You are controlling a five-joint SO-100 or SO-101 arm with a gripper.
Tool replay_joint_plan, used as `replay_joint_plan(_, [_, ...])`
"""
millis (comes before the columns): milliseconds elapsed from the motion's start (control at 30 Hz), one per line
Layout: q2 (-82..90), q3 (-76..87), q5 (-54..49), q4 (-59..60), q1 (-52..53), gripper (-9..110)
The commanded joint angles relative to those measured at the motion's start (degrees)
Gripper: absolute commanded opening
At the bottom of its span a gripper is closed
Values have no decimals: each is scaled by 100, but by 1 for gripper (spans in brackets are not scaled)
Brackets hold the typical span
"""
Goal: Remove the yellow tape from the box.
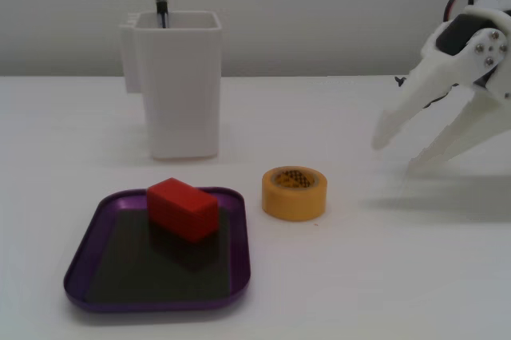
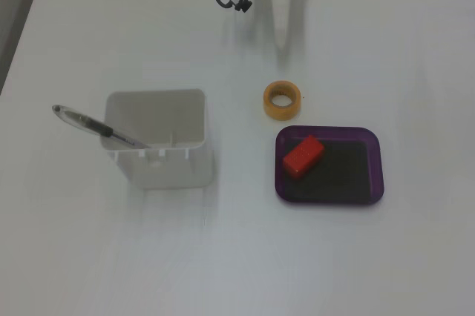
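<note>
— Where's the yellow tape (image 1: 295, 192) sitting?

— Flat on the white tabletop (image 1: 383, 260), just beside the purple box (image 1: 84, 276), outside its rim. Only a red block (image 1: 182, 209) lies in the box.

— And the claw (image 1: 395, 152)?

— Off to the right in the side-on fixed view, well apart from the tape, fingers spread wide, gripping nothing.

— Anything else?

— A tall white container (image 2: 157, 145) with a pen (image 2: 93, 125) leaning in it.
</note>
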Motion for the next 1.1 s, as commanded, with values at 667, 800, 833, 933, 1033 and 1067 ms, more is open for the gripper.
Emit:
replay_joint_plan(667, [334,35,-9,44,35,2])
replay_joint_plan(800, [334,35,-9,44,35,2])
replay_joint_plan(833, [334,35,-9,44,35,2])
replay_joint_plan(933, [334,35,-9,44,35,2])
replay_joint_plan(1033, [334,35,-9,44,35,2])
replay_joint_plan(1067, [334,35,-9,44,35,2])
